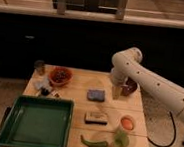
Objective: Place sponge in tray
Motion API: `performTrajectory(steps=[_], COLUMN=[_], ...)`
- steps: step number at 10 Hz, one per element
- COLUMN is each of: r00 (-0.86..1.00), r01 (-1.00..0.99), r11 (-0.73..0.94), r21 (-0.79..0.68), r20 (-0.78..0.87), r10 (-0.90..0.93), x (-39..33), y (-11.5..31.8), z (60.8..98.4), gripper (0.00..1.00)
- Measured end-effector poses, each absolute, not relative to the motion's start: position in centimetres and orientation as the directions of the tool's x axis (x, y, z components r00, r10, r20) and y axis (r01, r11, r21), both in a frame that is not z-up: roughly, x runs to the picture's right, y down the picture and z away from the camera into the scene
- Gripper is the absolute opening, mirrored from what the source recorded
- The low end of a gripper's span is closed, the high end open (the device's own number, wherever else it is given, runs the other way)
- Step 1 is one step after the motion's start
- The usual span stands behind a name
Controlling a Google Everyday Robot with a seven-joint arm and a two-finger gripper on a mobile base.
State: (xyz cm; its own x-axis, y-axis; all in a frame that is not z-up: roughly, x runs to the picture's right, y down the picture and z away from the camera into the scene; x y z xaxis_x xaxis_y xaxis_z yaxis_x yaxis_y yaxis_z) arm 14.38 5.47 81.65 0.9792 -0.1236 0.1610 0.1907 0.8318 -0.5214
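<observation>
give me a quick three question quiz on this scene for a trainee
1. True or false: the sponge already lies in the tray.
2. Where is the pincer? A) over the tray B) just right of the sponge C) left of the tray
3. Fill in: the tray holds ____.
Key: 1 false, it lies on the table, apart from the tray. 2 B. 3 nothing.
</observation>
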Motion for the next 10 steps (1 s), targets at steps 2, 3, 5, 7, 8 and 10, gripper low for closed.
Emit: performTrajectory(steps=[2,3,5,7,8,10], r00=[0.978,0.976,0.974,0.971,0.969,0.967], r01=[0.195,0.199,0.205,0.217,0.222,0.231], r11=[0.828,0.827,0.819,0.812,0.810,0.804], r21=[-0.527,-0.527,-0.536,-0.542,-0.543,-0.547], r20=[0.174,0.181,0.191,0.207,0.212,0.223], r10=[-0.119,-0.119,-0.119,-0.122,-0.123,-0.126], x=[14.2,14.1,14.2,13.9,13.8,13.7], y=[5.6,5.6,5.8,6.2,6.3,6.5], z=[82.5,82.7,83.3,84.1,84.4,84.9], gripper=[0.80,0.80,0.80,0.80,0.80,0.80])
